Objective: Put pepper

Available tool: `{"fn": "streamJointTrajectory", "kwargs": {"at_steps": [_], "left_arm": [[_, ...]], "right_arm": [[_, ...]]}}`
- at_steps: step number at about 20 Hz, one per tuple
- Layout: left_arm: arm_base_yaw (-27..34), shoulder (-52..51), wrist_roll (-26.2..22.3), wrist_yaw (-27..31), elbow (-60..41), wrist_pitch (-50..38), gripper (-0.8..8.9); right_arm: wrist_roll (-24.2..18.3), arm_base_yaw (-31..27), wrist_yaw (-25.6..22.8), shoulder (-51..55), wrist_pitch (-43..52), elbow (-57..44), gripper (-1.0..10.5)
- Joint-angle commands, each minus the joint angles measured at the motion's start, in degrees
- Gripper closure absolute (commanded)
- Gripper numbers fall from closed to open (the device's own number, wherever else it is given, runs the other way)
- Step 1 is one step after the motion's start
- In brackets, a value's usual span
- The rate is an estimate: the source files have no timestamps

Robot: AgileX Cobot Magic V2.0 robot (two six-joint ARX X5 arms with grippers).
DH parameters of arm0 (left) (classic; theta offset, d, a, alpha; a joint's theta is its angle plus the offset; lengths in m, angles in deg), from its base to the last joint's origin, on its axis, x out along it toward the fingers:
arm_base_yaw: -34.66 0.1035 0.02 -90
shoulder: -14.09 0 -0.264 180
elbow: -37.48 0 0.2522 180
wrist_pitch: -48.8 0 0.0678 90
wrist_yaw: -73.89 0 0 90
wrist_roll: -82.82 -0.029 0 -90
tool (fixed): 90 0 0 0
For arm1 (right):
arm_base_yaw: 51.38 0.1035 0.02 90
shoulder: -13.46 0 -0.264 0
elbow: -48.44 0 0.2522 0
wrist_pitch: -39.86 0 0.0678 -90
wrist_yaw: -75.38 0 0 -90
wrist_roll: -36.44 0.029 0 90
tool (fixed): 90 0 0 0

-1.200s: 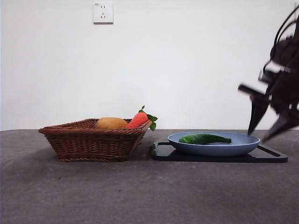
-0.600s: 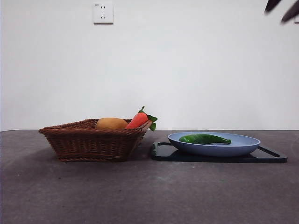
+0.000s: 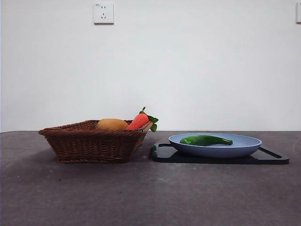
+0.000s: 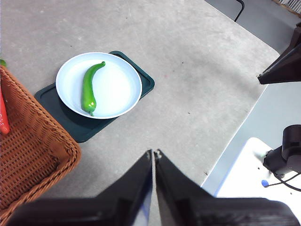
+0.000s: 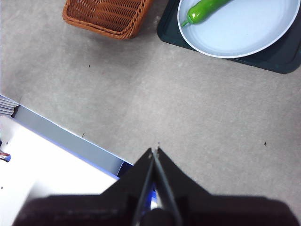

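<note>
The pepper [image 3: 205, 140] is long, slim and glossy green, slightly curved, with a thicker rounded end carrying a short stem and a thinner end tapering to a point. It lies flat inside the blue plate [image 3: 244, 148], which rests on a dark rectangular tray [image 3: 275, 157] on the grey table [image 3: 150, 197]. Both grippers are raised well clear of the pepper and neither touches it. The left gripper [image 4: 154, 153] hangs high above the table with its jaws pressed together and nothing between them; the pepper [image 4: 89, 86] sits well apart from its tips. The right gripper [image 5: 154, 150] is likewise high above bare table, jaws closed against each other and empty, with the pepper [image 5: 206, 9] well apart at the far edge of its view. In the front view, the pepper's long axis runs across the picture, thick end toward the wicker basket [image 3: 89, 141] and pointed end away from it. The basket stands just beside the tray and holds a carrot [image 3: 140, 120] and a yellow-brown potato-like item [image 3: 112, 124].
</note>
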Motion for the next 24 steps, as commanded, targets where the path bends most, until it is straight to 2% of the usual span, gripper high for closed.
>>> {"fn": "streamJointTrajectory", "kwargs": {"at_steps": [1,12,14,16,18,21,24], "left_arm": [[-0.48,0.48,-0.68,-0.11,1.14,-0.37,8.06],[-0.55,0.48,-0.68,-0.70,1.14,-0.37,8.06],[0.61,0.00,-4.02,2.29,1.14,-1.88,8.06],[3.39,-0.55,-7.28,5.62,1.09,-6.80,8.06],[8.07,-2.14,-11.56,5.44,0.94,-12.81,8.06],[15.63,-6.84,-12.33,5.25,-1.18,-20.24,8.06],[24.70,-15.04,-12.31,5.25,-10.78,-33.16,8.06]], "right_arm": [[1.99,0.20,0.04,-0.39,0.37,0.90,9.4],[1.97,0.15,-0.04,-0.44,0.50,0.90,9.4],[1.97,0.15,-0.04,-0.44,0.52,0.90,9.4],[1.97,0.15,-0.04,-0.44,0.55,0.90,9.4],[1.97,0.15,-0.02,-0.44,0.55,0.90,9.4],[1.97,0.15,-0.04,-0.44,0.57,0.90,9.4],[1.97,0.15,-0.02,-0.44,0.57,0.90,9.4]]}}
